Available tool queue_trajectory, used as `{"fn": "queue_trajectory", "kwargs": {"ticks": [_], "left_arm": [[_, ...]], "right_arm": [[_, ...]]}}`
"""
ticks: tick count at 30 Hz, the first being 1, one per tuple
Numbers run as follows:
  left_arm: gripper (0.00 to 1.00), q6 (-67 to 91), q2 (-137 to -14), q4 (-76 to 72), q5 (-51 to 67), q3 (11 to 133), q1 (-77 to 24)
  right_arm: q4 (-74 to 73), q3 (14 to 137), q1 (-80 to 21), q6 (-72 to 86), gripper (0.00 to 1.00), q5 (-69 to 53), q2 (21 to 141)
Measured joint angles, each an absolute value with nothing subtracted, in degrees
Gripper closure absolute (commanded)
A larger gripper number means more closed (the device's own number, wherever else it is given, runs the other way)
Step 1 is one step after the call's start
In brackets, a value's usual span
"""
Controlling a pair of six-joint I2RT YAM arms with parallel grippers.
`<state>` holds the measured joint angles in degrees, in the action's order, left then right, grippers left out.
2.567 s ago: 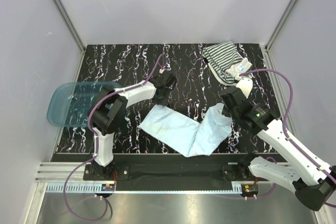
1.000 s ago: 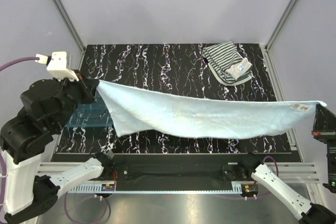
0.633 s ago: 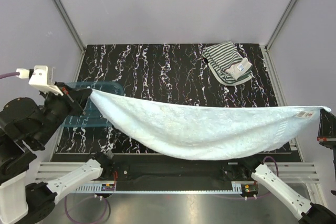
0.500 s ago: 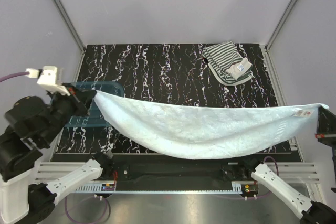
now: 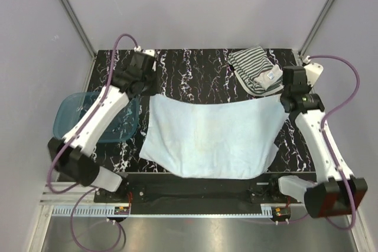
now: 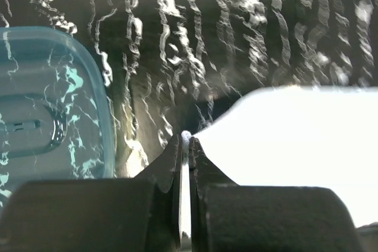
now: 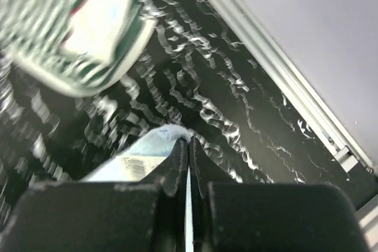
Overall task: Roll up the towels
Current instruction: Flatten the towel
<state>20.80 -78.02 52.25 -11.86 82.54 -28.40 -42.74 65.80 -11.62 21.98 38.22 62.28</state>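
Both arms have swung in from the sides to the far half of the table [image 5: 195, 66]. The blue towel [image 5: 209, 137], which hung stretched in the air between them half a second ago, is still held up, spread open above the middle of the table. Its near edge reaches about to the table's near edge.

The left hand [image 5: 149, 92] is pressed together on the towel's far left corner. The left wrist view shows a bit of pale cloth [image 6: 295, 146] pinched between the tips of that hand [image 6: 185, 140]. The right hand [image 5: 283, 100] is likewise pressed together on the far right corner. In the right wrist view the cloth [image 7: 156, 143] runs up into the closed tips of that hand [image 7: 188, 141]. A small printed label [image 7: 139, 163] lies on the cloth just beside them. The far edge between the two corners dips slightly toward the near side.

The striped towel [image 5: 254, 70] lies folded at the far right of the table, just beyond the right hand and apart from the blue towel. It shows blurred in the right wrist view [image 7: 77, 33].

A tub [image 5: 74, 116] sits at the table's left edge, partly under the left arm and near the blue towel's left side. The left wrist view shows it [image 6: 41, 104] to the left of the hand.
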Motion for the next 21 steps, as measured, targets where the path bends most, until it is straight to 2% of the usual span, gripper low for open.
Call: {"fn": "queue_trajectory", "kwargs": {"ticks": [2,4,14,21], "left_arm": [[1.00,20.84,-84.99,50.78,-10.92,86.06,-25.15],[1.00,20.82,-91.26,49.50,-10.85,89.19,-23.20],[1.00,21.50,-120.64,46.81,-8.23,103.33,-20.56],[1.00,22.41,-127.37,47.66,-8.43,106.50,-17.02]], "right_arm": [[-38.24,65.78,-4.49,21.58,1.00,35.18,67.79],[-34.68,66.02,-1.50,20.91,1.00,33.01,74.06],[-24.32,71.24,-0.16,18.22,1.00,25.71,101.58],[-24.77,80.16,4.75,18.39,1.00,26.83,111.92]]}}
